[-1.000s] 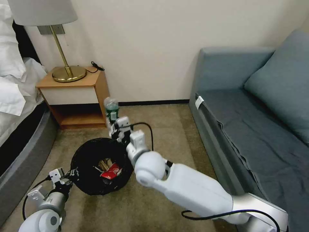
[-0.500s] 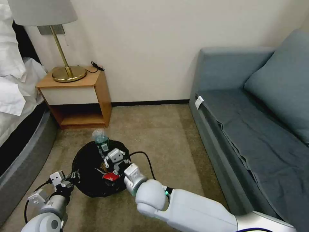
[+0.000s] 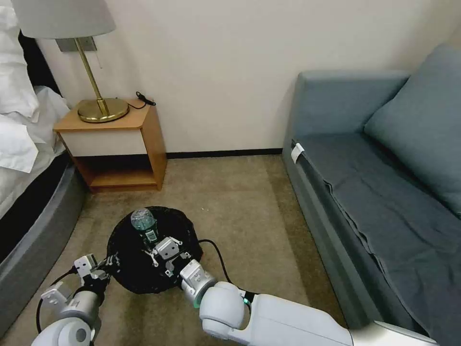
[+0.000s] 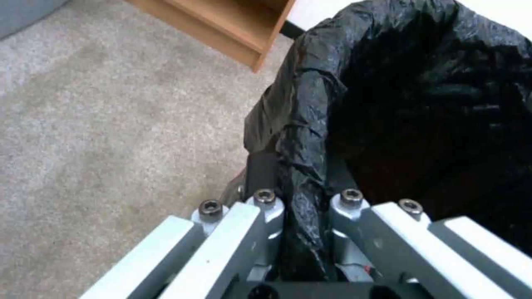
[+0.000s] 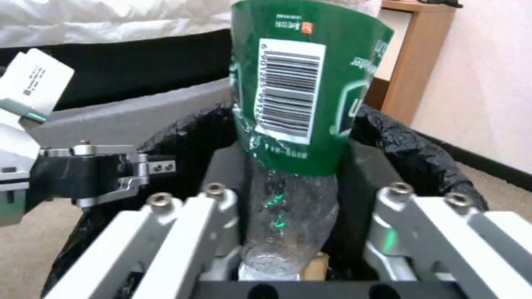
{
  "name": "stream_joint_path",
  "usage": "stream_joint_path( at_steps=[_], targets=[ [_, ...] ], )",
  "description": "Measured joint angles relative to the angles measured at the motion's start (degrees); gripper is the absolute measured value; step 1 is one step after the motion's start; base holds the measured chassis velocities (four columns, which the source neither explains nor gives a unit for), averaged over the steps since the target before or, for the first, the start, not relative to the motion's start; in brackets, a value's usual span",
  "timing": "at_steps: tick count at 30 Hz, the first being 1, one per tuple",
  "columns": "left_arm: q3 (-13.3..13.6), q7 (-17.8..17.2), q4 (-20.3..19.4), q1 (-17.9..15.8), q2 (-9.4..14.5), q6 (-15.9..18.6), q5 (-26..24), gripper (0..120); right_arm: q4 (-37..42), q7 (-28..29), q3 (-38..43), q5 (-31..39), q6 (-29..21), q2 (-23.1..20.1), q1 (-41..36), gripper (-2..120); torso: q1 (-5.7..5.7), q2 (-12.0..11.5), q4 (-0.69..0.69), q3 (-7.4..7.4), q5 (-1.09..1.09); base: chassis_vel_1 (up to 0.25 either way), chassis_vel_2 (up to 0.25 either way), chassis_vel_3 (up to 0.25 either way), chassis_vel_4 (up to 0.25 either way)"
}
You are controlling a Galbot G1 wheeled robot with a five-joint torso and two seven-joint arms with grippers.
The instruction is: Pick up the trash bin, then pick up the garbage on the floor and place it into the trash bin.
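Head view: right hand (image 3: 154,246) over trash bin (image 3: 126,271)

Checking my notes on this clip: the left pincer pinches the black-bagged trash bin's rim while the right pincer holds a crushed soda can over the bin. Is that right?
Not quite. The right pincer holds a clear plastic bottle with a green label, not a soda can; the right wrist view shows its barcode. The rest stands: the left pincer pinches the trash bin rim, and the bottle is over the bin.
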Motion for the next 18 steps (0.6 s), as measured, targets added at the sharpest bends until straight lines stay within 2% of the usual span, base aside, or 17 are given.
stream_joint_path(
  at_steps=[1, 2, 6, 7, 9, 11, 12, 14, 18],
  targets=[
    [-0.01, -0.01, 0.06, 0.05, 0.10, 0.00, -0.03, 5, 0.23, -0.17, 0.03, -0.12, -0.08, -0.18, -0.09, 40, 0.00, 0.00, 0.00, 0.00, 0.00, 0.000, 0.000, 0.000, 0.000],
    [-0.01, -0.01, 0.06, 0.05, 0.10, 0.00, -0.03, 5, 0.23, -0.17, 0.03, -0.12, -0.08, -0.18, -0.09, 40, 0.00, 0.00, 0.00, 0.00, 0.00, 0.000, 0.000, 0.000, 0.000],
    [-0.03, -0.01, 0.17, 0.09, 0.34, 0.00, -0.24, 5, 1.17, -0.69, 0.26, -0.42, -0.46, -1.03, -0.53, 60, 0.00, 0.00, 0.00, 0.00, 0.00, 0.000, 0.000, 0.000, 0.000],
    [-0.03, -0.01, 0.17, 0.09, 0.34, 0.00, -0.24, 5, 1.17, -0.69, 0.26, -0.42, -0.46, -1.03, -0.53, 60, 0.00, 0.00, 0.00, 0.00, 0.00, 0.000, 0.000, 0.000, 0.000],
    [-0.03, -0.01, 0.17, 0.11, 0.40, 0.00, -0.32, 5, 1.97, -0.92, 0.48, 0.14, -0.96, -1.58, -0.68, 68, 0.00, 0.00, 0.00, 0.00, 0.00, 0.000, 0.000, 0.000, 0.000],
    [-0.03, -0.01, 0.16, 0.11, 0.41, 0.00, -0.32, 5, 2.06, -0.98, 0.49, 0.15, -1.00, -1.69, -0.71, 70, 0.00, 0.00, 0.00, 0.00, 0.00, 0.000, 0.000, 0.000, 0.000],
    [-0.02, -0.03, 0.13, 0.12, 0.41, 0.00, -0.35, 5, 2.25, -1.36, 0.62, -0.07, -1.04, -2.17, -0.83, 80, 0.00, 0.00, 0.00, 0.00, 0.00, 0.000, 0.000, 0.000, 0.000],
    [0.04, -0.06, 0.06, 0.15, 0.40, 0.00, -0.35, 5, 2.65, -1.67, 1.14, -0.18, -1.07, -2.74, -1.31, 89, 0.00, 0.00, 0.00, 0.00, 0.00, 0.000, 0.000, 0.000, 0.000],
    [0.14, -0.07, -0.09, 0.22, 0.33, 0.00, -0.36, 5, 2.99, -2.16, 1.44, -0.41, -1.17, -3.48, -1.88, 99, 0.00, 0.00, 0.00, 0.00, 0.00, 0.000, 0.000, 0.000, 0.000]
  ],
)
